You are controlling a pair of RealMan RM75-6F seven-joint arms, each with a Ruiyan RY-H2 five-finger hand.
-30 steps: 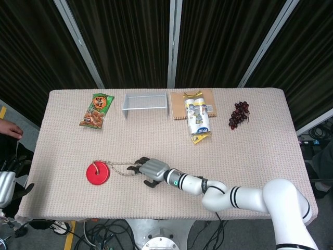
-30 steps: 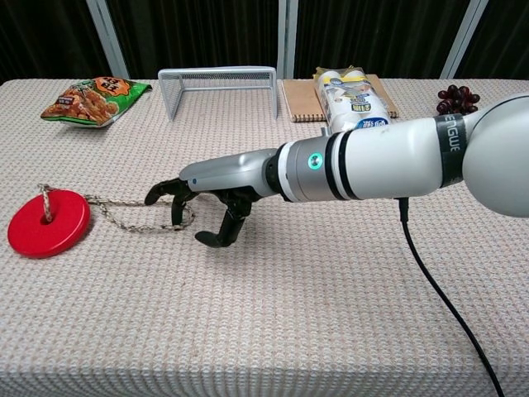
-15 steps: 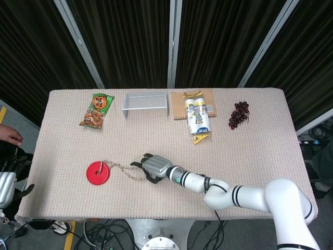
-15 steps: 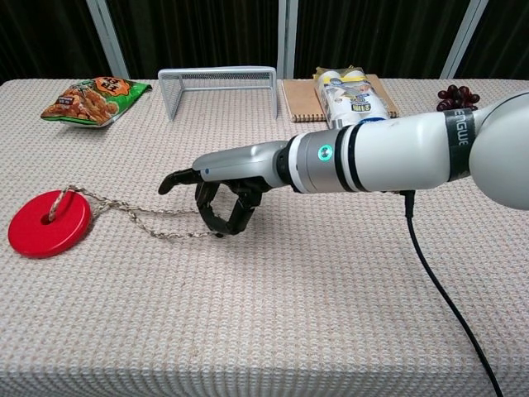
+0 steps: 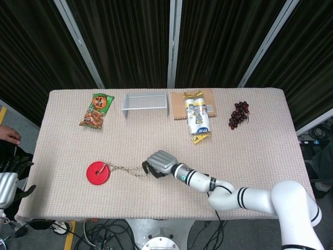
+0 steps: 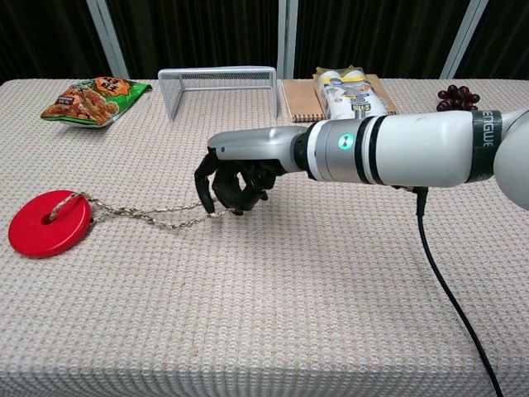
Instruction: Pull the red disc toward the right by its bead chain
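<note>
Nearest the robot, the right hand (image 6: 238, 178) is curling its dark fingers (image 6: 221, 192) tightly around the end of the thin bead chain (image 6: 145, 216), holding it just above the beige woven tablecloth (image 6: 273, 314). Seen from the head view, the right hand (image 5: 158, 163) is sitting near the table's centre, with the chain (image 5: 125, 169) running out toward nine o'clock. At that far end the chain is meeting the flat red plastic disc (image 6: 48, 223), which is lying on the cloth at the left; the head view shows the disc (image 5: 98, 173) at about eight o'clock from the table's centre. The left hand (image 5: 6, 179) is hanging off the table's left edge; its grip cannot be told. Farther back, a green snack bag (image 5: 97, 110), a white wire rack (image 5: 145, 102), a packet of white bottles (image 5: 197, 119) and a bunch of dark grapes (image 5: 239, 114) are lying along the twelve o'clock edge.
</note>
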